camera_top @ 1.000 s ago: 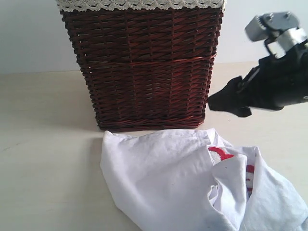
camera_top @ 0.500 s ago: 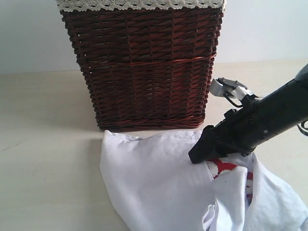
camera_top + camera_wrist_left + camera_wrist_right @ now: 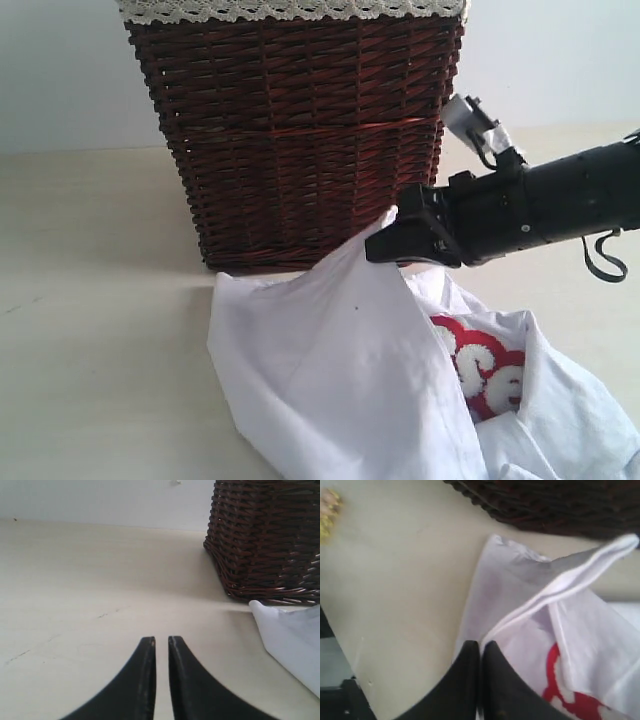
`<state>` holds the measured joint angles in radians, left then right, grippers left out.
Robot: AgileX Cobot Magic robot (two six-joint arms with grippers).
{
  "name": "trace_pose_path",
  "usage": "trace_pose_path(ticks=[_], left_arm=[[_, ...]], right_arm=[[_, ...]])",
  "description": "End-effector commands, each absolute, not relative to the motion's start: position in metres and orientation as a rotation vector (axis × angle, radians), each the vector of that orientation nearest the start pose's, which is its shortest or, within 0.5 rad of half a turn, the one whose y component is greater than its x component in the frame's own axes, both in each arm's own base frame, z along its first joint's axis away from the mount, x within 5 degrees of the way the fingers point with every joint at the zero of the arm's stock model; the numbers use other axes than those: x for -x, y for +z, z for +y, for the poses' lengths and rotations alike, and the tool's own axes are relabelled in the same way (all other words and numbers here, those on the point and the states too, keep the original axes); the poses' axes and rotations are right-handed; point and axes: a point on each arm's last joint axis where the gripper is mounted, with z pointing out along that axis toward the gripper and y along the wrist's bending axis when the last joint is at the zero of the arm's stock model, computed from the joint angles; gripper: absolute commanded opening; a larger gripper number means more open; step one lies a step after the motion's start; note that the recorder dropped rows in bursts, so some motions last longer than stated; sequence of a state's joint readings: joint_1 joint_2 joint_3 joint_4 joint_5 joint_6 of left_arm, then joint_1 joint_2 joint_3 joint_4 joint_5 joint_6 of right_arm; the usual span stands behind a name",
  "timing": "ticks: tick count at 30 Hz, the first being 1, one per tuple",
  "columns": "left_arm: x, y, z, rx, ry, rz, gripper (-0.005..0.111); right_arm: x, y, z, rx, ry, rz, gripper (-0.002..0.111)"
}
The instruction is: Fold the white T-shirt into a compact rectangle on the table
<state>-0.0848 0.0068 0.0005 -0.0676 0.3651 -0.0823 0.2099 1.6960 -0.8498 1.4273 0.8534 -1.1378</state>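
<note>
Right gripper, exterior view: jaws closed on a pinched peak of the white T-shirt, held raised just in front of the wicker basket. The remainder lies crumpled on the table, spreading to the near right, red lettering showing.

Left wrist view: left gripper, jaws all but closed, nothing held, over bare table. The shirt edge lies apart from it, by the basket foot.

Right wrist view: jaws pressed together on a shirt fold.

Judgement: the right arm is nearer; the left must travel right to reach the cloth.
</note>
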Motion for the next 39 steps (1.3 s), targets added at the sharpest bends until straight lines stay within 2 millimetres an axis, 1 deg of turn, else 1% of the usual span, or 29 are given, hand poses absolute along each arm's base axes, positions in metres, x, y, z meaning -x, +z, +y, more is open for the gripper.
trace_pose_path(ticks=[1,3,7,9,14,16,17,18,21,23,24,26,28,30,32,35,37,39], left_arm=[[-0.053,0.181,-0.007,0.031,-0.184,1.846,0.012],[-0.053,0.181,-0.007,0.031,-0.184,1.846,0.012],[-0.053,0.181,-0.007,0.031,-0.184,1.846,0.012],[-0.053,0.181,-0.007,0.031,-0.184,1.846,0.012],[-0.053,0.181,-0.007,0.031,-0.184,1.846,0.012],[-0.053,0.181,-0.007,0.031,-0.184,1.846,0.012],[-0.053,0.181,-0.007,0.031,-0.184,1.846,0.012],[-0.053,0.181,-0.007,0.031,-0.184,1.846,0.012],[-0.053,0.181,-0.007,0.031,-0.184,1.846,0.012],[-0.053,0.181,-0.007,0.031,-0.184,1.846,0.012],[-0.053,0.181,-0.007,0.031,-0.184,1.846,0.012],[-0.053,0.181,-0.007,0.031,-0.184,1.846,0.012],[-0.053,0.181,-0.007,0.031,-0.184,1.846,0.012],[-0.053,0.181,-0.007,0.031,-0.184,1.846,0.012],[-0.053,0.181,-0.007,0.031,-0.184,1.846,0.012],[-0.053,0.181,-0.007,0.031,-0.184,1.846,0.012],[-0.053,0.181,-0.007,0.031,-0.184,1.846,0.012],[-0.053,0.181,-0.007,0.031,-0.184,1.846,0.012]], right_arm=[[-0.276,0.217,0.146,0.407,1.408,2.307,0.0],[-0.264,0.221,0.161,0.501,1.471,2.292,0.0],[-0.246,0.222,0.193,0.632,1.474,2.274,0.0],[-0.239,0.221,0.209,0.686,1.411,2.241,0.0],[-0.232,0.219,0.236,0.719,1.23,2.157,0.0],[-0.226,0.218,0.243,0.832,1.154,2.106,0.002],[-0.223,0.22,0.248,0.88,1.145,2.073,0.006],[-0.218,0.224,0.253,0.922,1.146,2.043,0.012],[-0.204,0.238,0.265,0.99,1.169,1.971,0.04],[-0.197,0.253,0.269,1.009,1.167,1.916,0.053],[-0.195,0.262,0.268,1.003,1.156,1.888,0.056],[-0.195,0.277,0.264,0.985,1.127,1.845,0.057],[-0.202,0.289,0.252,0.98,1.009,1.811,0.055],[-0.213,0.29,0.236,1.018,0.842,1.806,0.052],[-0.225,0.284,0.221,1.048,0.71,1.852,0.049],[-0.242,0.269,0.192,1.052,0.586,2.02,0.036],[-0.256,0.256,0.169,1.026,0.5,2.154,0.027],[-0.273,0.24,0.143,0.965,0.413,2.271,0.021]])
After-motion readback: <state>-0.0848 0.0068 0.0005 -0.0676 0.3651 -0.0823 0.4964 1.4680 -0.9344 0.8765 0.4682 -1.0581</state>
